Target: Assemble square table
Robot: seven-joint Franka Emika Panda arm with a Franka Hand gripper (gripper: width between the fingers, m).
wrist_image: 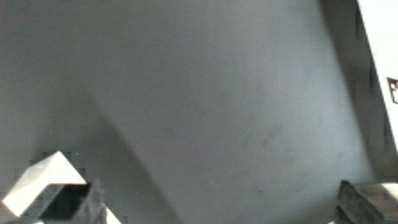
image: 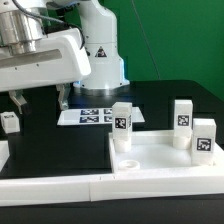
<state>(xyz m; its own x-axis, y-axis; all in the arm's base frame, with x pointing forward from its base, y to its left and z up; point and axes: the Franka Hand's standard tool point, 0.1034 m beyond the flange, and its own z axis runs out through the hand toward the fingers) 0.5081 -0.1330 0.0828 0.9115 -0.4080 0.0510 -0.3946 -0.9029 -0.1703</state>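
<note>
Pincer (image: 40, 99) wide open, holding nothing, square table top (image: 150, 152) flat, three leg blocks (image: 122, 118) upright on it

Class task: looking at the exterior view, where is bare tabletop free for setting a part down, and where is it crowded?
Free: the black tabletop between the flat printed marker board and the white border bar. Crowded: the exterior view's right, where three white tagged leg blocks stand.

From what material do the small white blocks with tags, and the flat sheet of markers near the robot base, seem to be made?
The leg blocks look like matte white plastic: the faces are smooth and even, the edges crisp, and nothing shines. Each carries a black-white tag that looks printed, perhaps a sticker. The marker board looks like thin printed card or plastic sheet, since it lies quite flat on the black table; the pictures cannot settle which.
</note>
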